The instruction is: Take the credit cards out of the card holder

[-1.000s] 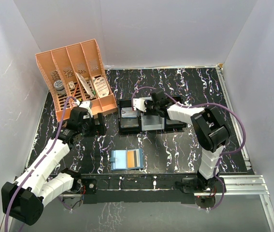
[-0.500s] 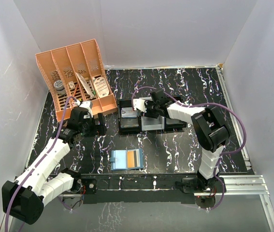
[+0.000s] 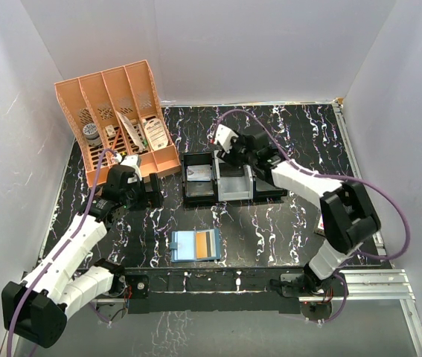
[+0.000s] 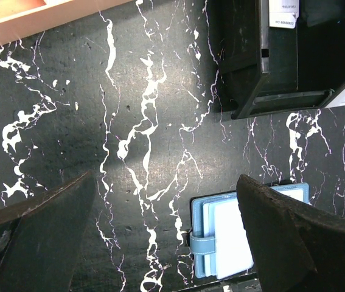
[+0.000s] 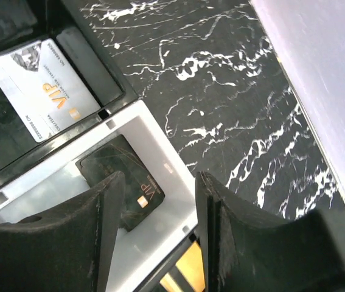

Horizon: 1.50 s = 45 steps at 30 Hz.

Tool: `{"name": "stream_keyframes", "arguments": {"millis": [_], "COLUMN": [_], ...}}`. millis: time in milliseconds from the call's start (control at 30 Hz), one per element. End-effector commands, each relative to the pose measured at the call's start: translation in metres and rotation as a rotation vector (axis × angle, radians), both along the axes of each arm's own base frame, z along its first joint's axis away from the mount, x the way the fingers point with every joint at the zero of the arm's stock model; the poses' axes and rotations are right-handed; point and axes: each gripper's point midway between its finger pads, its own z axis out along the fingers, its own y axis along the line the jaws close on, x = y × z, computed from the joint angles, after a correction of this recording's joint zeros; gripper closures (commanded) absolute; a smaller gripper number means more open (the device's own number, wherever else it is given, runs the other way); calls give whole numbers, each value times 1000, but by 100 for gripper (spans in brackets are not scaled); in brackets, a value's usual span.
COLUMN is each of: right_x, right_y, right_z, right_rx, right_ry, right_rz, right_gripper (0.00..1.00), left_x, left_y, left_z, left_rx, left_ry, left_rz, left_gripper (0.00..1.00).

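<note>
The card holder (image 3: pixel 196 245) lies open near the table's front edge, blue with an orange card in one pocket. In the left wrist view the card holder (image 4: pixel 230 234) shows its pale inside and strap. My left gripper (image 4: pixel 166 243) hovers open over bare table just left of it, empty. A black credit card (image 5: pixel 123 179) lies flat in the white tray (image 5: pixel 178 182). A white card (image 5: pixel 44 91) lies in the black tray (image 5: pixel 108 91) beside it. Above the white tray's corner my right gripper (image 5: pixel 157 243) is open, holding nothing.
An orange divided organizer (image 3: pixel 117 119) with small items stands at the back left. Black and white trays (image 3: pixel 229 182) sit side by side mid-table. A small object (image 3: pixel 320 223) lies by the right arm's elbow. White walls close in on three sides.
The right gripper has opened and drawn back up from the trays, leaving the black card in the white tray. Its elbow swung right. The left arm has not moved.
</note>
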Motion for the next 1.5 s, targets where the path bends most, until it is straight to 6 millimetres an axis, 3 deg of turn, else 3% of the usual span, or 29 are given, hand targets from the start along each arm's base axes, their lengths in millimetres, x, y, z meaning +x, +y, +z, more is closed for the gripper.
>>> {"name": "stream_keyframes", "arguments": {"millis": [0, 100, 233, 267, 433, 633, 700, 767, 1033, 1233, 1467], "right_x": [0, -19, -43, -53, -116, -158, -179, -193, -238, -247, -258], "right_y": [-14, -25, -43, -43, -11, 16, 29, 41, 85, 73, 75], "right_z": [70, 101, 128, 130, 124, 80, 61, 43, -18, -78, -104], "right_rx": [349, 561, 877, 949, 1033, 1056, 1075, 1077, 951, 836, 767], "right_ry": [-109, -110, 18, 69, 290, 781, 961, 1029, 1158, 1235, 1307], "right_rz": [-227, -314, -492, -493, -195, -220, -207, -247, -461, -722, -753], "right_gripper": [49, 36, 4, 2, 2, 2, 8, 16, 48, 66, 70], "left_x": [0, -1, -3, -4, -11, -20, -25, -31, -44, -54, -70], "left_y": [5, 3, -5, -12, -32, -62, -77, -88, -91, -102, -119], "left_z": [7, 5, 3, 3, -3, 4, 9, 13, 1, -2, -24], "left_rx": [-2, -6, -37, -61, -144, -330, -437, -513, -522, -576, -447], "left_ry": [-29, -15, 10, 15, 80, 94, 105, 115, 184, 219, 314], "left_rz": [21, 20, -11, -38, -107, -169, -197, -235, -265, -325, -392], "left_gripper": [1, 1, 1, 1, 1, 1, 4, 7, 10, 11, 14]}}
